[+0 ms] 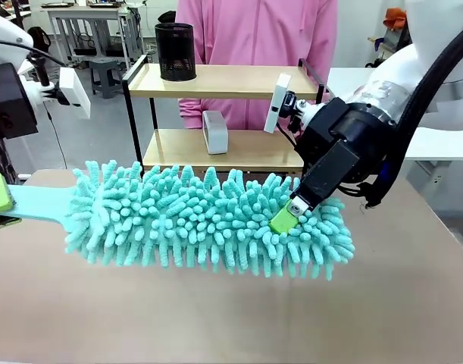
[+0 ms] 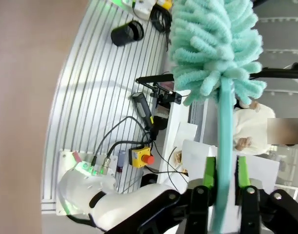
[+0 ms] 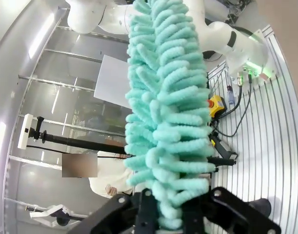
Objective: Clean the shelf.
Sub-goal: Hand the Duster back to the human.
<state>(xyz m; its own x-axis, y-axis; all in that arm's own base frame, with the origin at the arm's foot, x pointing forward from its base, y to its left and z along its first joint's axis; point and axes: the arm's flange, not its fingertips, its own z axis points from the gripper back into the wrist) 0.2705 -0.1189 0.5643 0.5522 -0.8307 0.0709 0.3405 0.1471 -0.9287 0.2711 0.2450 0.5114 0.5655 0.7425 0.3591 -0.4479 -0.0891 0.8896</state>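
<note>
The place is a robotics lab. Two white robot arms (image 1: pixel 383 91) work at a shared brown surface (image 1: pixel 231 318), and behind it more white desks (image 1: pixel 87 14) and stools (image 1: pixel 106 76) stand on a bare grey floor. The left wrist view shows the base of a white arm (image 2: pixel 90 195) bolted to a slotted aluminium plate (image 2: pixel 95 87), with loose black cables (image 2: pixel 124 141) and a yellow box with a red emergency-stop button (image 2: pixel 141 158) beside it; a camera on a black stand (image 3: pixel 29 131) shows in the right wrist view.
</note>
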